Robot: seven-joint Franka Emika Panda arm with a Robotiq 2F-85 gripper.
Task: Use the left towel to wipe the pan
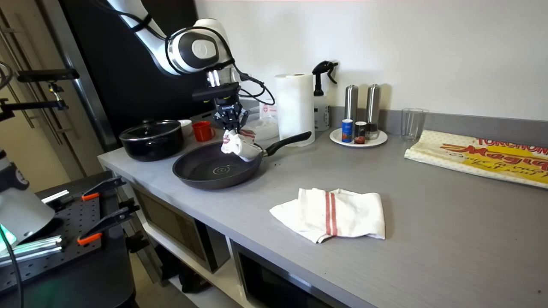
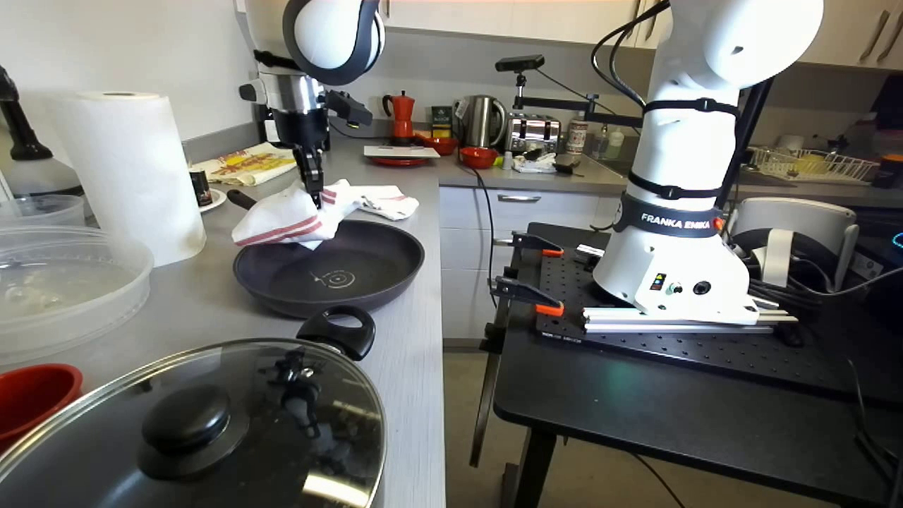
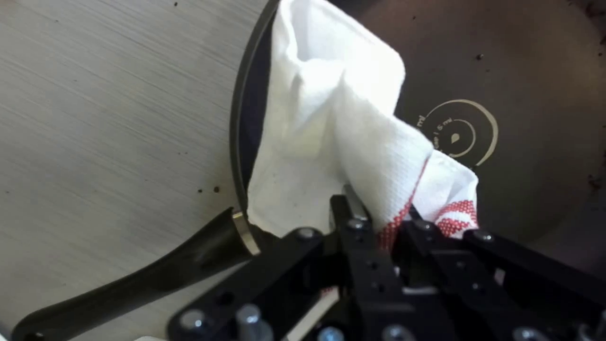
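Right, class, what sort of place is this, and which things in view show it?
Likely a kitchen, perhaps one set up for robot trials: an exterior view shows a kettle and a toaster, with a robot base standing on a black table.

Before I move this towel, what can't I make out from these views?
Part of the pan under the held towel: covered by that towel in all views.
How much fabric the fingers grip: folds hide it in the wrist view.
Far rim of the pan: cut off by the wrist view's right edge.
Specks in the pan: too small in the wrist view to identify.
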